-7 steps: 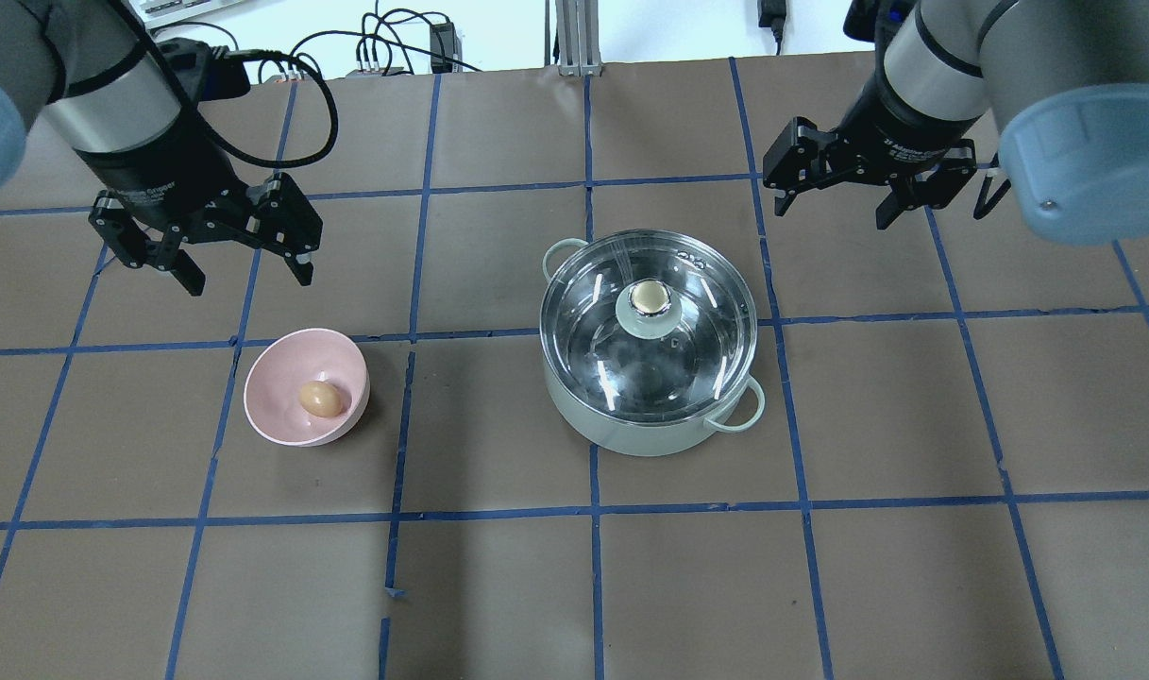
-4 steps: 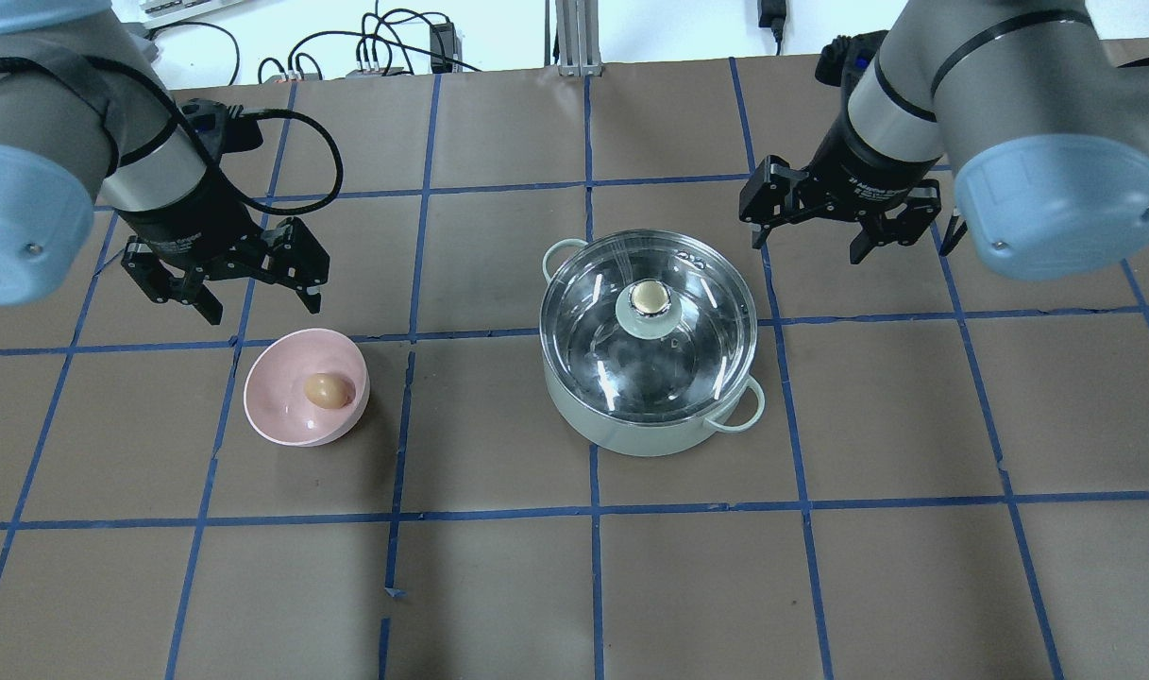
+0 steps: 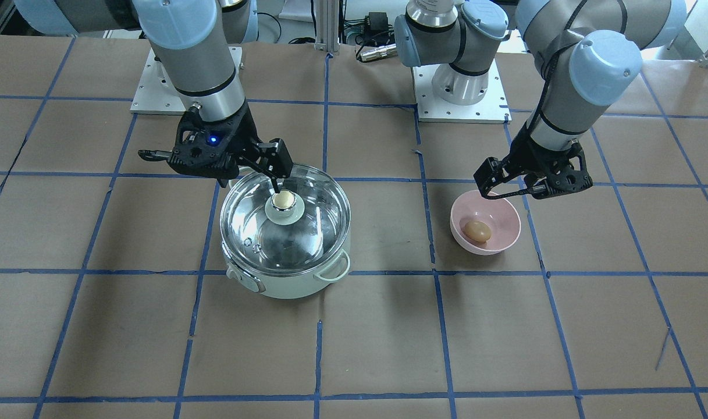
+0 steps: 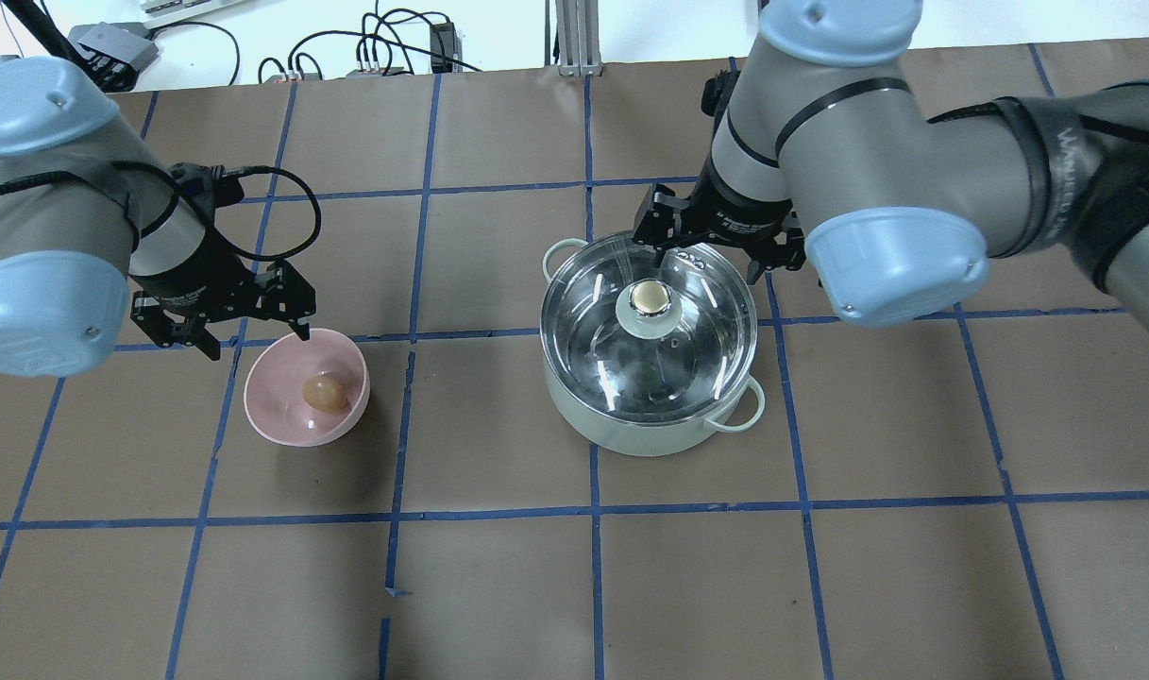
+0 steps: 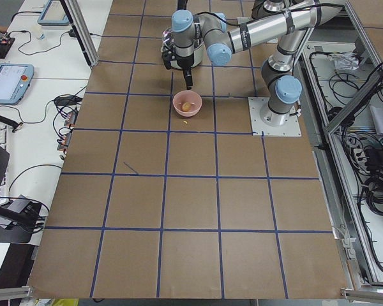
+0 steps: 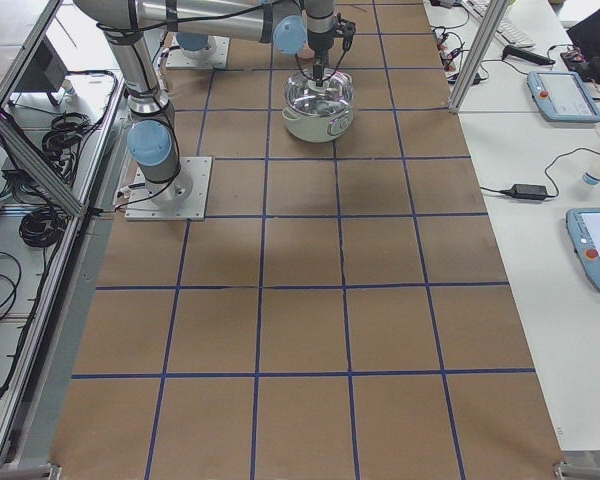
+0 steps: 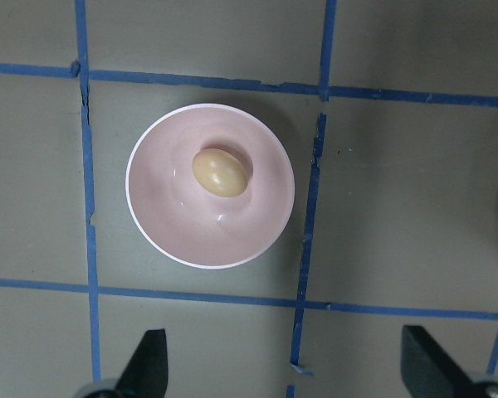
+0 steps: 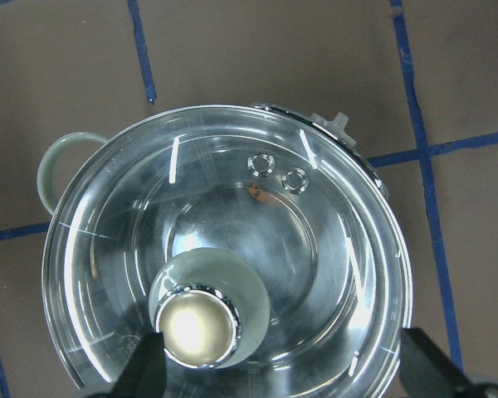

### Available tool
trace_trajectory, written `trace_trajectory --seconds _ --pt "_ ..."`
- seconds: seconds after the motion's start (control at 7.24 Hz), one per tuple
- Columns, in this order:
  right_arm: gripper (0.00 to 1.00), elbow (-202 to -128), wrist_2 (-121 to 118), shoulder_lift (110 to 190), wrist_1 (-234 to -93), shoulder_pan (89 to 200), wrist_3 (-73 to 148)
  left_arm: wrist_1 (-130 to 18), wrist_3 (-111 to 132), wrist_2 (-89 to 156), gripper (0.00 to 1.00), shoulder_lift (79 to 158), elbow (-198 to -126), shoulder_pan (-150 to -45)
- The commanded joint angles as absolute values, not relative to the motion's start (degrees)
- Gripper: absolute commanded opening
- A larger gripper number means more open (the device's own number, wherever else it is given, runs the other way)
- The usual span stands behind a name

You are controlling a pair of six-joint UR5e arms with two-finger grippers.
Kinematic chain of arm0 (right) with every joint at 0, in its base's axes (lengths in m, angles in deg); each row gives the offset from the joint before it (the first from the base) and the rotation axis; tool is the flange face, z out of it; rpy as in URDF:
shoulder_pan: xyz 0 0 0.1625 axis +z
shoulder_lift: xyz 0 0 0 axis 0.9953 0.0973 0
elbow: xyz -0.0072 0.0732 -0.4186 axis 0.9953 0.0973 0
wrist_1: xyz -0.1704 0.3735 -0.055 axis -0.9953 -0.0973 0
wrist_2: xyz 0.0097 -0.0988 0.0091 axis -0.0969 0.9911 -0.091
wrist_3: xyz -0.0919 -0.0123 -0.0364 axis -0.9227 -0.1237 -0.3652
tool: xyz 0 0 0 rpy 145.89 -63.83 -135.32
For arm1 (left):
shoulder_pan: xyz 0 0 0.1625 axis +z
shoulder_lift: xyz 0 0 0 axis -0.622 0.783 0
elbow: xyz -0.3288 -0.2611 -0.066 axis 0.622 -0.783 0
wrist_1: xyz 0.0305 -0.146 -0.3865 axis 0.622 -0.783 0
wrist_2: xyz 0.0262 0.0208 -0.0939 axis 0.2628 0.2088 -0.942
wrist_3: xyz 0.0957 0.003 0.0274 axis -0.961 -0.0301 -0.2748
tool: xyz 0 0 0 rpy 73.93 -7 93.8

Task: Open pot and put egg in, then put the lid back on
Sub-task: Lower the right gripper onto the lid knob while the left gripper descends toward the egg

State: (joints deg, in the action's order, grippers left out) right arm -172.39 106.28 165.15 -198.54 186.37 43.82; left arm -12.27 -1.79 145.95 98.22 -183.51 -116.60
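The mint-green pot [image 4: 631, 434] stands right of centre with the glass lid [image 4: 687, 359] on it, its knob [image 4: 648, 300] upright. The egg [image 4: 326, 390] lies in a pink bowl [image 4: 281, 416] to the left. My left gripper [image 4: 253, 331] is open and empty above the bowl's far rim; the left wrist view shows the egg [image 7: 221, 172] ahead of the fingertips [image 7: 149, 356]. My right gripper [image 4: 716, 255] is open and empty above the lid's knob [image 8: 197, 326]. The front view shows the lid [image 3: 313, 221] and the egg [image 3: 477, 230].
The table is brown paper with blue tape lines [image 4: 593, 567]. Cables and a metal post [image 4: 574, 38] lie along the far edge. The pot has loop handles on two sides [image 4: 739, 416] and a dial toward the operators' side [image 3: 250, 283].
Both arms have come lower. The left gripper moved from behind the bowl to the bowl's far rim. The right gripper moved from the far right to above the lid's knob.
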Motion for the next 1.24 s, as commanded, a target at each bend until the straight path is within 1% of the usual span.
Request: trace_trajectory --seconds 0.0,0.14,0.28,0.41,0.69,0.83,0.97,1.11 --pt "0.94 -172.96 106.33 162.93 -199.83 187.42 44.75 -6.35 5.09 145.66 1.0 99.1 -187.69 -115.8" --pt "0.93 -173.22 106.33 162.57 -199.83 187.51 45.71 -4.4 9.12 145.57 1.0 100.94 -188.57 -116.06" --pt "0.89 -173.92 106.33 161.61 -200.87 188.47 45.72 0.58 9.51 145.83 1.0 103.22 -188.84 -116.24" --pt "0.89 -174.71 106.42 160.82 -203.76 190.22 45.72 2.02 10.65 145.84 1.0 104.46 -189.1 -116.42" --pt "0.89 -174.63 106.33 160.37 -205.27 190.5 45.54 3.95 11.89 145.92 1.0 104.3 -190.6 -116.59" --pt "0.75 -174.63 106.33 160.46 -205.37 190.5 45.89 4.58 14.15 145.66 1.0 104.3 -190.6 -116.68" --pt "0.48 -174.63 106.24 160.46 -205.37 190.59 46.33 4.58 14.96 145.83 1.0 104.3 -190.6 -116.68" --pt "0.38 -174.63 106.33 160.55 -204.76 190.68 47.37 4.58 15.84 145.75 1.0 104.3 -190.95 -116.68"
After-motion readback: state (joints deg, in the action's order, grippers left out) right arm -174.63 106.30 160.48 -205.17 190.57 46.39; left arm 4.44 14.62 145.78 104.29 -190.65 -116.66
